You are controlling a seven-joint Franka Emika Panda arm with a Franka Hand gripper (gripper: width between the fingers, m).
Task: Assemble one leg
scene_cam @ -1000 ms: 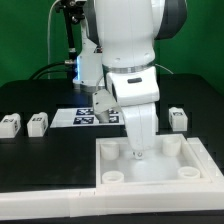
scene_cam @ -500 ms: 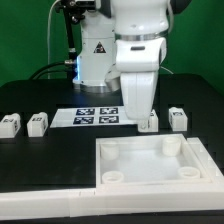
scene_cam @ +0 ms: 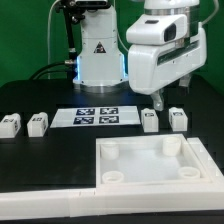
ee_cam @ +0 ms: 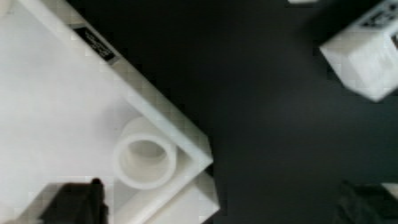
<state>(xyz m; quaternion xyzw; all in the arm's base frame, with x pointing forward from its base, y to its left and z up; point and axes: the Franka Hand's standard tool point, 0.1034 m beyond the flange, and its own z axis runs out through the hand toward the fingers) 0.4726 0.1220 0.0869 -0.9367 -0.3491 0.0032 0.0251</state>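
Four small white legs stand on the black table in the exterior view: two at the left (scene_cam: 10,124) (scene_cam: 37,123) and two at the right (scene_cam: 150,120) (scene_cam: 178,118). My gripper (scene_cam: 168,97) hangs above the two right legs, open and empty, touching neither. In the wrist view the gripper (ee_cam: 217,205) shows dark fingertips (ee_cam: 71,200) far apart with nothing between them. Below it lie a corner of the white top (ee_cam: 63,110) with its round hole (ee_cam: 143,155), and one blurred leg (ee_cam: 365,60).
The large white square top (scene_cam: 155,150) with corner holes lies at the front of the table. The marker board (scene_cam: 97,115) lies behind it, in front of the robot base (scene_cam: 95,55). A white ledge (scene_cam: 45,205) runs along the table's front edge.
The gripper has risen out of the white top, passed the leg just behind it, and moved up and to the exterior view's right. It holds nothing. The legs have not moved.
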